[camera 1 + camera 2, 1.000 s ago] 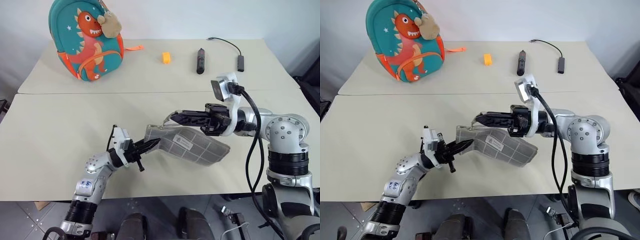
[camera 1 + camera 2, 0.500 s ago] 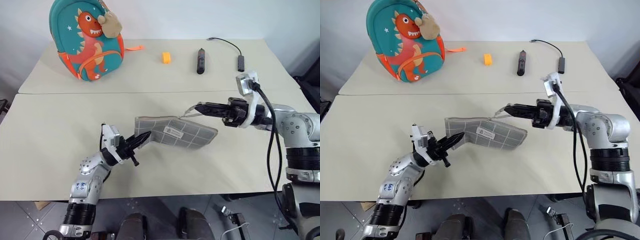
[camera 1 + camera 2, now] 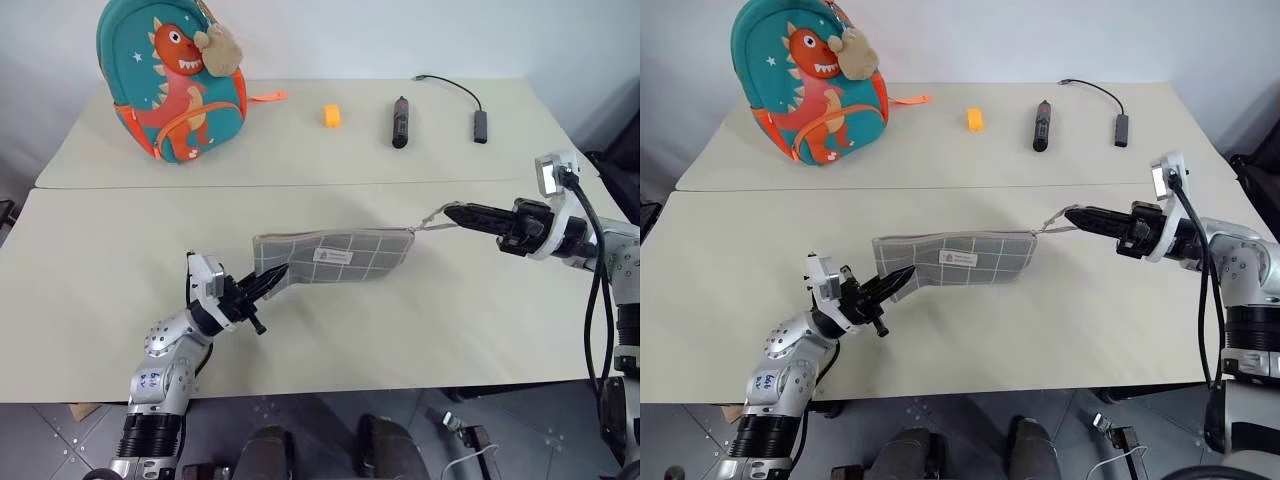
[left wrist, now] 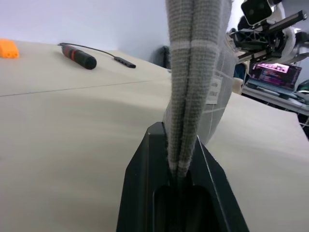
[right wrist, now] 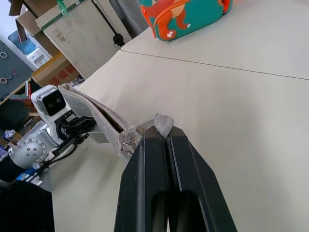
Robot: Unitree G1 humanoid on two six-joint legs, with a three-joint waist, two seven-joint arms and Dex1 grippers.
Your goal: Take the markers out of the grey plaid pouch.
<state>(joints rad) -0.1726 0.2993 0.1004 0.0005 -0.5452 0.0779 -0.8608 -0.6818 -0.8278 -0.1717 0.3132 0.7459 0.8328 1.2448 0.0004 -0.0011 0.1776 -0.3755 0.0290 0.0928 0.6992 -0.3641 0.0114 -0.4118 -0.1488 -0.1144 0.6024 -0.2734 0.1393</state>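
The grey plaid pouch (image 3: 330, 256) is stretched out lengthwise between my two grippers over the near table. My left gripper (image 3: 278, 272) is shut on the pouch's left end; the left wrist view shows the fabric edge (image 4: 181, 145) pinched between the fingers. My right gripper (image 3: 451, 211) is shut on the zip pull (image 3: 430, 220) at the pouch's right end, and the right wrist view shows the pull (image 5: 163, 125) clamped at the fingertips. The markers are hidden.
On the far table stand a teal dinosaur backpack (image 3: 172, 80), a small orange block (image 3: 332, 115), a black stick-shaped device (image 3: 400, 122) and a cable with an adapter (image 3: 480, 125). A seam (image 3: 150, 186) runs between the two tables.
My right gripper has swung to the right with the zip pull, drawing the bent pouch out straight. My left gripper has drifted left with its end of the pouch.
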